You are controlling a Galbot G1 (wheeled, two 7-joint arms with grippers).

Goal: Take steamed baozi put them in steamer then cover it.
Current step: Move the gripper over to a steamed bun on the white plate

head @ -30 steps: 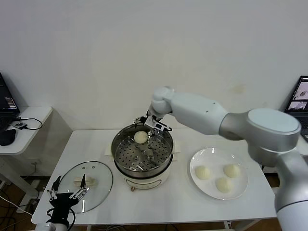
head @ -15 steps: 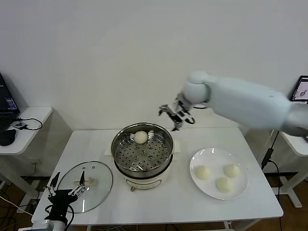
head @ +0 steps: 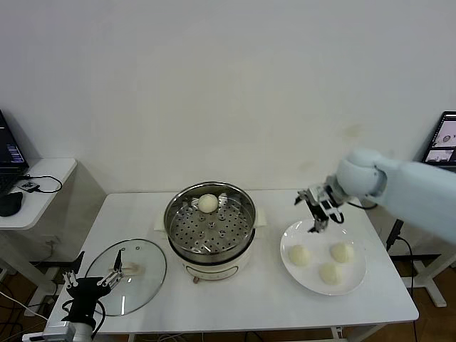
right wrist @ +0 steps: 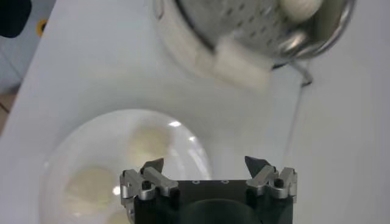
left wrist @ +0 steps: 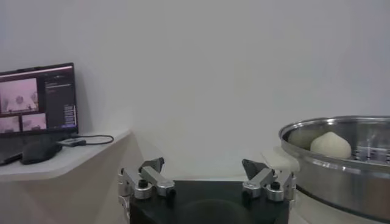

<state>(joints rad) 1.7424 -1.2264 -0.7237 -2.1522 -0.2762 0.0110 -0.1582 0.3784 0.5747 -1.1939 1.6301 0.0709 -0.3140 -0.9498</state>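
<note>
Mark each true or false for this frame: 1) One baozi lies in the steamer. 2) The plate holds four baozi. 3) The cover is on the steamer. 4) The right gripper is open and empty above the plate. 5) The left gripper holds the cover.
1) One baozi lies in the steamer: true.
2) The plate holds four baozi: false, it holds three.
3) The cover is on the steamer: false, it lies flat on the table, to the steamer's left.
4) The right gripper is open and empty above the plate: true, over its far edge.
5) The left gripper holds the cover: false, it is open, high over the cover's near edge, gripping nothing.
</note>
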